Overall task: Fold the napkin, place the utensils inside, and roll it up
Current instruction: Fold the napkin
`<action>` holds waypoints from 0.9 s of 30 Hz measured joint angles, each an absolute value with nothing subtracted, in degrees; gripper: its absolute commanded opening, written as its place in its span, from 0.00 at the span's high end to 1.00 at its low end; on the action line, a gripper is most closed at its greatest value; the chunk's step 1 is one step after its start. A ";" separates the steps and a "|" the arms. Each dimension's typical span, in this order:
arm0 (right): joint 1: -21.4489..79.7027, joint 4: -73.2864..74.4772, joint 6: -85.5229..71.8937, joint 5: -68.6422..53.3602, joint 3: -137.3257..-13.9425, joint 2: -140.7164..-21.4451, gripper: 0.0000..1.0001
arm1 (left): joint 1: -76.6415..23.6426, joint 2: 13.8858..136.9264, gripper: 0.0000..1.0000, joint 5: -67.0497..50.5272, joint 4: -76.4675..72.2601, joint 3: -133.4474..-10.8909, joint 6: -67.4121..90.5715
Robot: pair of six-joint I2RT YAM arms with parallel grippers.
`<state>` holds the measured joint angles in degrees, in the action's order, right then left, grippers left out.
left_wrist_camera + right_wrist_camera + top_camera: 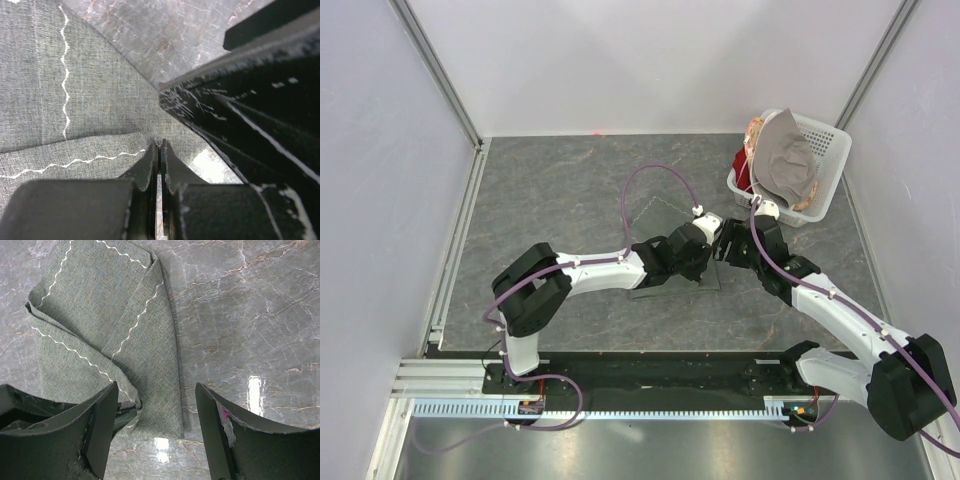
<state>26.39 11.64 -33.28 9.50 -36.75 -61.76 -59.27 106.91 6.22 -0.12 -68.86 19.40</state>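
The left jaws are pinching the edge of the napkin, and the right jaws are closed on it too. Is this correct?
Not fully. The left jaws do pinch the napkin edge, but the right jaws are open, standing wide apart above the napkin and the table. The right wrist view shows this.

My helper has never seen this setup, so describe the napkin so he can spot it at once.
Look at the middle of the grey marbled table, where the left gripper and right gripper meet. The napkin lies folded there, dark grey-green with a light wavy stitched hem. Unlike it, the paler beige cloth is heaped in the white basket at the far right corner.
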 measured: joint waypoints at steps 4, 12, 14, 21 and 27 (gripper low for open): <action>26.39 11.64 -33.28 9.26 -36.75 -61.65 0.28 | -59.42 107.66 0.98 7.66 -0.10 -69.19 19.40; 26.37 11.81 -33.28 9.15 -36.32 -61.43 0.28 | -59.77 109.14 0.86 8.91 0.23 -70.13 19.44; 26.39 11.99 -33.28 9.13 -36.25 -61.41 0.28 | -59.83 109.14 0.70 8.91 0.56 -70.17 19.53; 25.26 16.01 -32.93 10.96 -36.27 -58.17 0.28 | -59.90 109.10 0.34 7.86 1.19 -71.88 20.69; 22.26 20.71 -32.51 11.66 -37.82 -53.67 0.26 | -60.05 107.07 0.14 6.72 2.09 -72.93 21.65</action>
<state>22.26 20.71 -32.51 11.66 -37.82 -53.67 -60.05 107.07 6.72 2.09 -72.93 21.65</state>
